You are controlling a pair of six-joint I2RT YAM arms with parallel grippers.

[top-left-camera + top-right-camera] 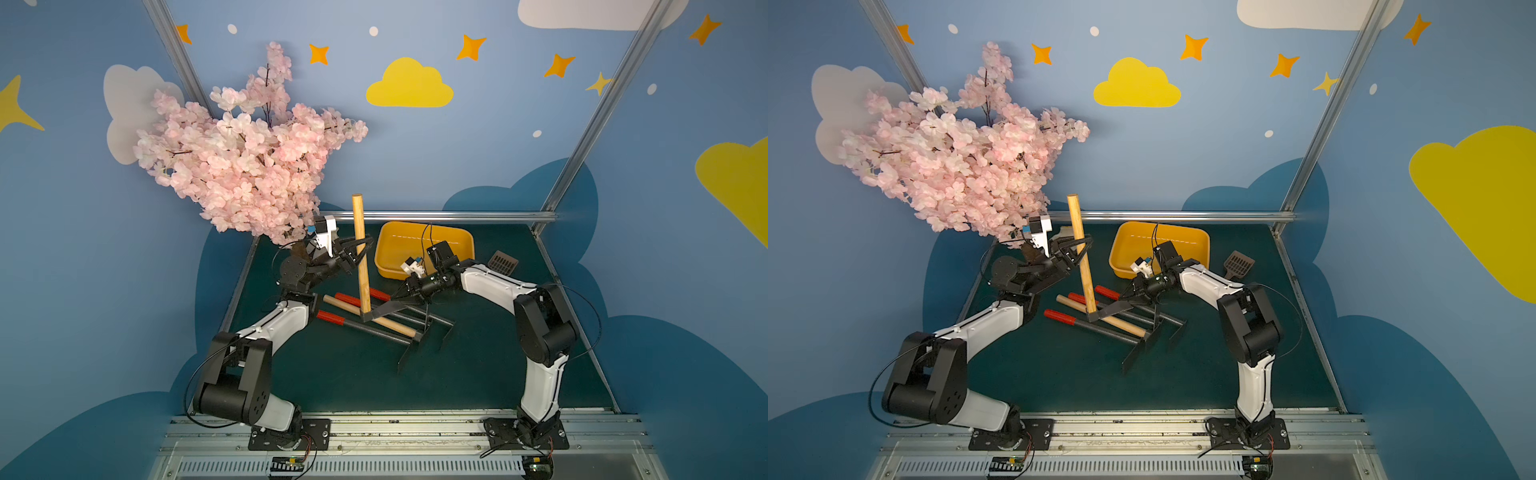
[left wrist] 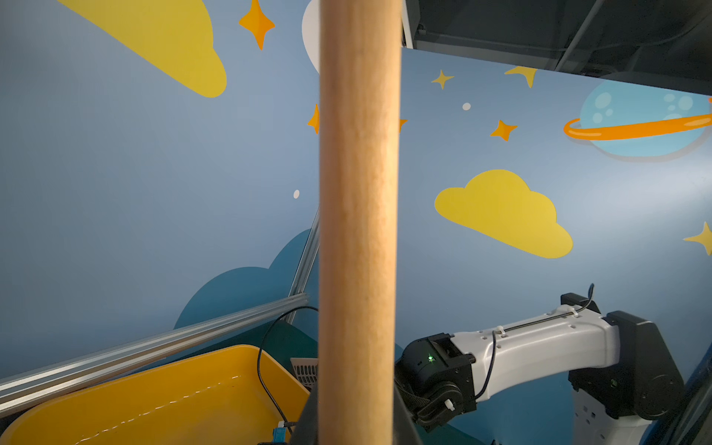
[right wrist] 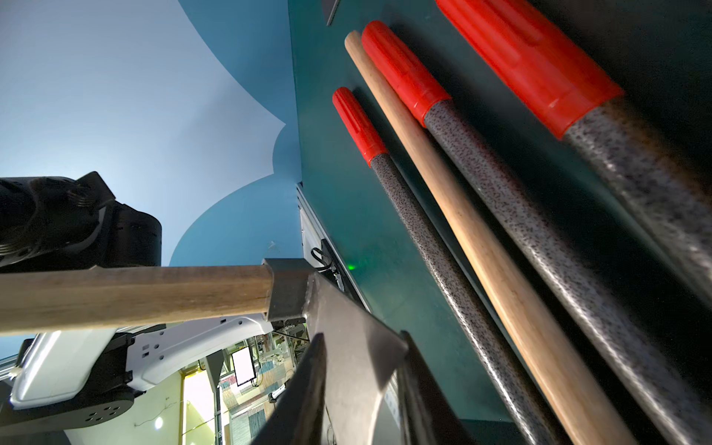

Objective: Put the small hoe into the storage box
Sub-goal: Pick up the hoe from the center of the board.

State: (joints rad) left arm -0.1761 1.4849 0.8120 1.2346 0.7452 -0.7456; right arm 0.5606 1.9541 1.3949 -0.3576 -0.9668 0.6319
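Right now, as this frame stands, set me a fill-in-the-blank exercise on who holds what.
1. The left gripper is shut on the small hoe's ___ handle.
2. The right gripper grips that hoe's metal ___.
3. ___ red-gripped tools lie on the table.
4. The hoe is not yet inside the yellow storage ___.

Missing words: wooden; blade; three; box.

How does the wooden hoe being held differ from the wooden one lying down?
The held hoe stands nearly upright; the lying hoe rests flat on the mat. The left gripper clasps the held hoe's handle, the right gripper its blade; the lying hoe is untouched. Both have pale wooden handles, dark blades.
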